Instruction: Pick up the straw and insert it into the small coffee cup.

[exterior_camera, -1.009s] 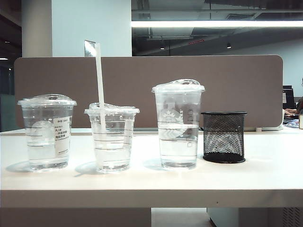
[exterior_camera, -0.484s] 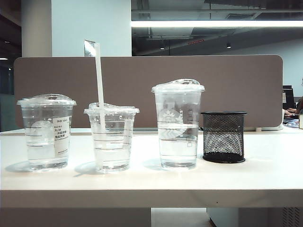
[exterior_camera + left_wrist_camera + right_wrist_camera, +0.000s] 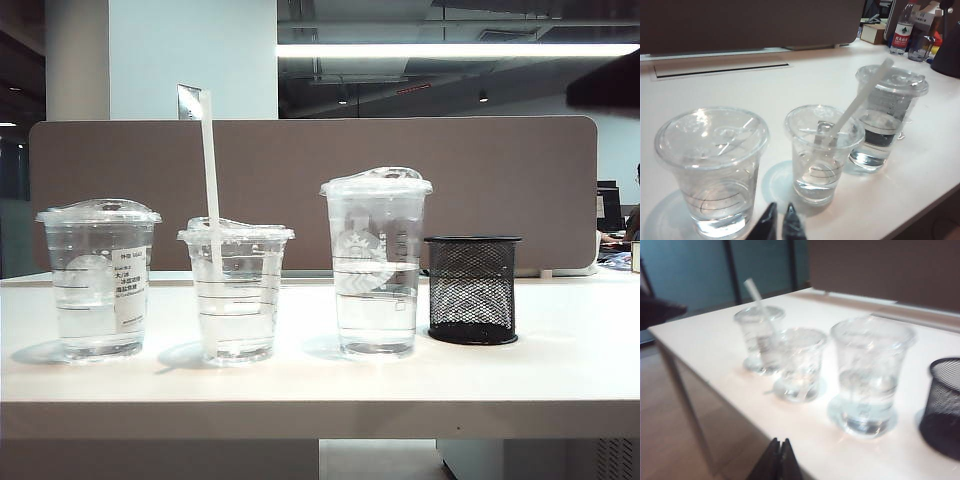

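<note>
**Straw seated in the small cup; both grippers clear of the table**

Long, straight, thick white straw (image 3: 211,185) standing through the flattish clear lid of the small coffee cup (image 3: 236,290), the shortest clear ringed plastic cup without a label. Upper end leaning slightly toward eleven o'clock in the exterior view, well above every lid; lower end down in the water. Confirmed in the left wrist view: straw (image 3: 856,102) passing through the lid opening of the small coffee cup (image 3: 823,150), shaft slanting up toward the tallest cup.

Judged as the closing step: insertion looks done, nothing left to carry.

At nine o'clock of the small cup, just beside it but apart, a wider dome-lidded clear cup with a white paper label (image 3: 99,280). At three o'clock, near, the tallest clear cup with a faint round logo (image 3: 376,265); farther out at three o'clock, a black mesh pen holder (image 3: 472,288). All resting on the white table (image 3: 560,370).

Left gripper (image 3: 779,226) hanging off the near table edge, black fingertips drawn close with only a narrow slit between them, pinching nothing. Right gripper (image 3: 778,458) likewise off the near edge, jaws pressed together, empty.

Next move, as a judgement: little more than keeping both arms away from the cups, since a brush against the tall straw could tip it or nudge the light cup.
</note>
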Motion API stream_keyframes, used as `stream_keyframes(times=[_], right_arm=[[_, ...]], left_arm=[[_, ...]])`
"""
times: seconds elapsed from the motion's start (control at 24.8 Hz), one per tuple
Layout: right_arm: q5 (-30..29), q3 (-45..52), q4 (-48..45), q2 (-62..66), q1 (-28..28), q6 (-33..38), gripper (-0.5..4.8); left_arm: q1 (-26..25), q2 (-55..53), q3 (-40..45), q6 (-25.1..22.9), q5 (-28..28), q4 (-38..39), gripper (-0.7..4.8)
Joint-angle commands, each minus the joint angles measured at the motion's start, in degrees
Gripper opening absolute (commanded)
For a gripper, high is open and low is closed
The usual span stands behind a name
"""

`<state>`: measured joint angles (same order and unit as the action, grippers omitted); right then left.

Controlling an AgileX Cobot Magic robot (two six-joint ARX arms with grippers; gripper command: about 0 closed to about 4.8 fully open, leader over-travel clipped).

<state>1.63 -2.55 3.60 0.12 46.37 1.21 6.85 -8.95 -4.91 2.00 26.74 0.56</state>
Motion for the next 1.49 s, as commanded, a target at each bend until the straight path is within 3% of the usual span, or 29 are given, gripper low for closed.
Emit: stream_keyframes(times=[0.04, 0.2, 0.73, 0.81, 1.05, 1.17, 1.29, 1.49], right_arm=[[-0.7, 1.8, -0.7, -0.1, 0.1, 0.6, -0.04], [-2.2, 2.4, 7.3, 0.0, 0.1, 0.5, 0.03], [-1.8, 2.4, 7.0, -0.1, -1.7, 0.5, 0.03], [-1.2, 2.4, 6.6, -0.1, -7.8, -0.2, -0.01], [-6.7, 2.5, 6.3, -0.1, -44.3, 0.3, 0.0], [-9.9, 2.5, 5.8, -0.1, -54.1, 0.5, 0.0], [-8.2, 2.5, 6.0, -0.1, -52.8, -0.4, 0.0], [-7.8, 2.5, 6.0, -0.1, -45.0, -0.4, 0.0]], left_arm=[[0.0, 0.0, 0.0, -0.1, -0.2, -1.0, 0.21], [0.0, 0.0, 0.5, -3.6, -0.8, -1.0, 0.21], [0.0, 0.0, 2.5, -3.7, -2.1, 2.1, 0.21], [0.0, 0.1, 2.5, -3.7, -2.3, 2.1, 0.21], [0.0, 0.1, 2.5, -3.7, -2.3, 2.1, 0.21], [0.0, 0.1, 2.5, -3.7, -2.3, 2.1, 0.21], [0.0, 0.1, 2.5, -3.7, -2.3, 2.1, 0.21], [0.0, 0.1, 2.5, -3.7, -2.3, 2.1, 0.21]])
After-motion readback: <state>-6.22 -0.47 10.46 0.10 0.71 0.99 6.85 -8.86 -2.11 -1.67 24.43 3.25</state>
